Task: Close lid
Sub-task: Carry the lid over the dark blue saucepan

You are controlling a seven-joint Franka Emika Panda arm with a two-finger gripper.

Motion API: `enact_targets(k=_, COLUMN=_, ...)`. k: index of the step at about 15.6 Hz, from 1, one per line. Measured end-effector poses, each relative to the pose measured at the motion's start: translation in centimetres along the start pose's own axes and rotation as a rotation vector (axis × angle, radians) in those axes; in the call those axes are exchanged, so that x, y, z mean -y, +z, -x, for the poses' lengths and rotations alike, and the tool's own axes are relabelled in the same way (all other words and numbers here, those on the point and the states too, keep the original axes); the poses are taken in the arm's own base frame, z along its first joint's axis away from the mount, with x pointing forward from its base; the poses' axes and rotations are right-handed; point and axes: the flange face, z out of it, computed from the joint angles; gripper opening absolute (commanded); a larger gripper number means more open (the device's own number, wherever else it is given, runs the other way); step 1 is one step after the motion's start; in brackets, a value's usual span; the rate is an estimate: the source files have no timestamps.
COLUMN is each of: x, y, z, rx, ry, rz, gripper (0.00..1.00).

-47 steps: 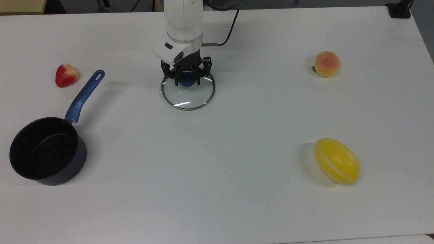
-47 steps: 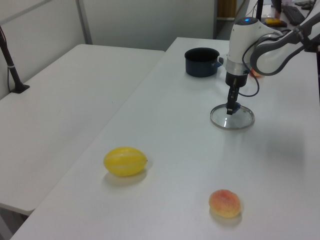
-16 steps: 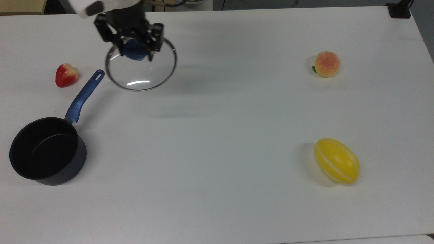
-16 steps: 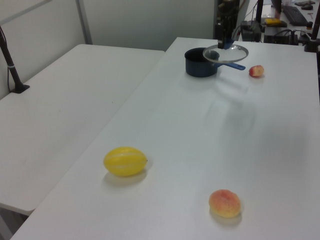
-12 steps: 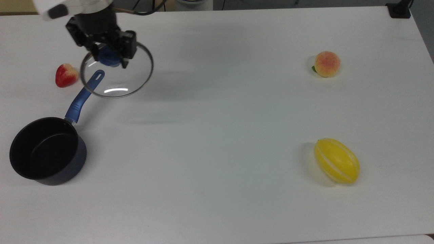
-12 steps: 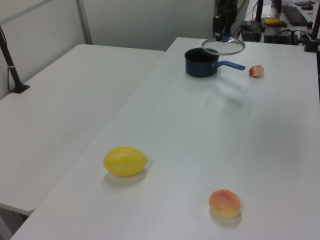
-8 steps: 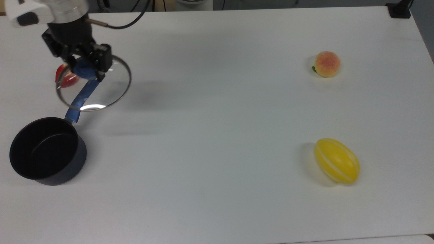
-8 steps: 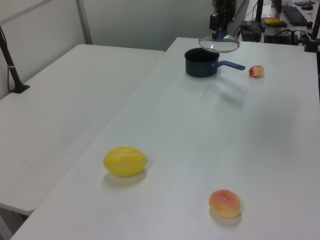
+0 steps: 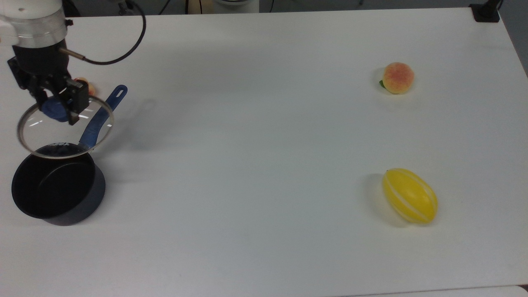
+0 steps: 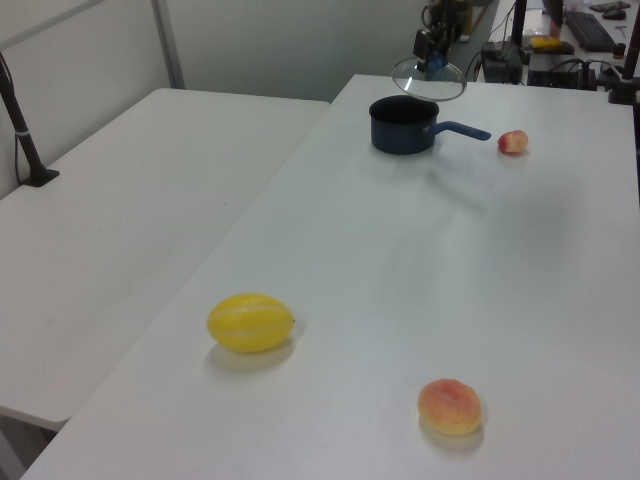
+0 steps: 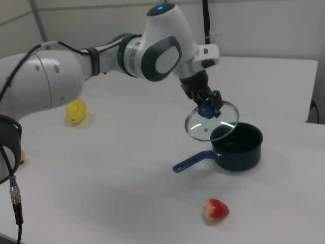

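Carried across the white bench (image 9: pixel 264 165) by its blue knob in the clamped claw (image 9: pixel 57 108), the round clear glass lid (image 9: pixel 62 134) now hangs tilted over the black saucepan's (image 9: pixel 57 185) rim, nearly ready to lower.

The round clear glass lid with a thin metal rim and a blue knob at its centre (image 9: pixel 65 128) (image 10: pixel 428 78) (image 11: pixel 212 121) is up in the air, clear of the bench, held by its knob in the end effector (image 9: pixel 55 108) (image 11: pixel 206 109). In the right view it hangs tilted, its disc facing partly toward the camera. In the top view its lower edge overlaps the rim of the black saucepan with the blue handle (image 9: pixel 57 190), and small white lettering shows near that edge. A bright reflection crosses the glass.
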Motion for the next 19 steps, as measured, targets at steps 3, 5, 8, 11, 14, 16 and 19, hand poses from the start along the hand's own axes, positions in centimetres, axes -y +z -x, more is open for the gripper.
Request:
enact_targets(k=3, x=-1.6, y=1.8, z=-0.6, rx=-0.05, ry=0.018, rz=0.023, gripper=0.02)
enact_targets(k=5, x=-2.4, y=3.0, z=-0.9, rx=-0.079, ry=0.025, rz=0.032, gripper=0.02)
enact_targets(k=8, x=-2.9, y=4.6, z=-1.1, rx=-0.109, ry=0.028, rz=0.038, gripper=0.01)
enact_targets(k=11, x=-2.7, y=5.8, z=-1.6, rx=-0.125, ry=0.025, rz=0.041, gripper=0.01)
enact_targets(k=14, x=-2.4, y=7.7, z=-1.9, rx=-0.117, ry=0.042, rz=0.044, gripper=0.01)
enact_targets(k=16, x=-2.2, y=9.4, z=-2.0, rx=-0.108, ry=0.053, rz=0.047, gripper=0.0)
enact_targets(k=19, x=-1.9, y=10.4, z=-2.3, rx=-0.11, ry=0.053, rz=0.049, gripper=0.0)
